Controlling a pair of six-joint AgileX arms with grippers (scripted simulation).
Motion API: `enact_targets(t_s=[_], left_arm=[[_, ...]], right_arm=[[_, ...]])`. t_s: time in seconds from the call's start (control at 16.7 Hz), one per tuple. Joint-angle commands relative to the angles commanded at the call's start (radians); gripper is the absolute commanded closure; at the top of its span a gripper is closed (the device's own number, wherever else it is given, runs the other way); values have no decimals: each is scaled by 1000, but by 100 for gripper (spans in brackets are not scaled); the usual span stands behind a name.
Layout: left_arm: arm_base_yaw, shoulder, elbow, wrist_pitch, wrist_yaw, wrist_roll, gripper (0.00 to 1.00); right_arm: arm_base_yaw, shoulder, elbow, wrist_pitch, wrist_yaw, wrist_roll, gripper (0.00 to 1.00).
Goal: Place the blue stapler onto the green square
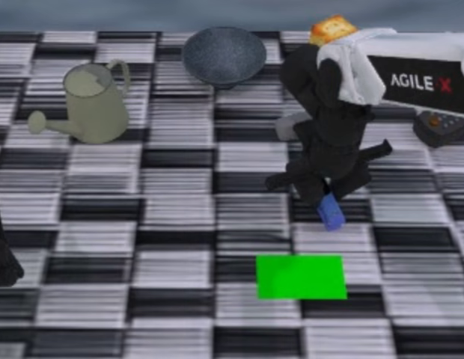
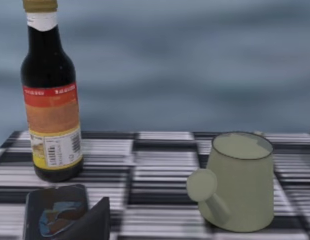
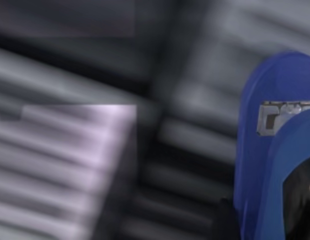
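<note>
The blue stapler point(image 1: 331, 212) pokes out from under my right gripper point(image 1: 325, 196), which is shut on it right of the table's middle. It fills one side of the right wrist view as a blue body point(image 3: 267, 150) with a metal insert. The green square point(image 1: 301, 277) lies flat on the checkered table, nearer the front edge and slightly left of the stapler, with nothing on it. A gap of about one tile separates them. My left gripper point(image 1: 3, 258) stays parked at the far left edge, open, with one dark finger point(image 2: 95, 220) showing in its wrist view.
An olive watering can point(image 1: 93, 105) point(image 2: 240, 185) stands at the back left. A dark bowl point(image 1: 223, 54) sits at the back centre, an orange toast-like item point(image 1: 333, 30) behind my right arm, a dark remote point(image 1: 441, 127) at the right. A sauce bottle point(image 2: 50, 100) and a dark flat item point(image 2: 55, 215) are near my left gripper.
</note>
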Motion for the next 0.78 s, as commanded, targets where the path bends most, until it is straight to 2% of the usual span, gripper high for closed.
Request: enact_targets(t_s=[0.24, 0.6, 0.78], left_arm=[[0, 0, 0, 0, 0, 0, 0], [0, 0, 0, 0, 0, 0, 0], [0, 0, 0, 0, 0, 0, 0]], right_arm=[[-1, -9, 40, -41, 2, -1, 100], [4, -64, 232, -308, 1, -2, 100], [5, -81, 270, -349, 1, -4, 100]])
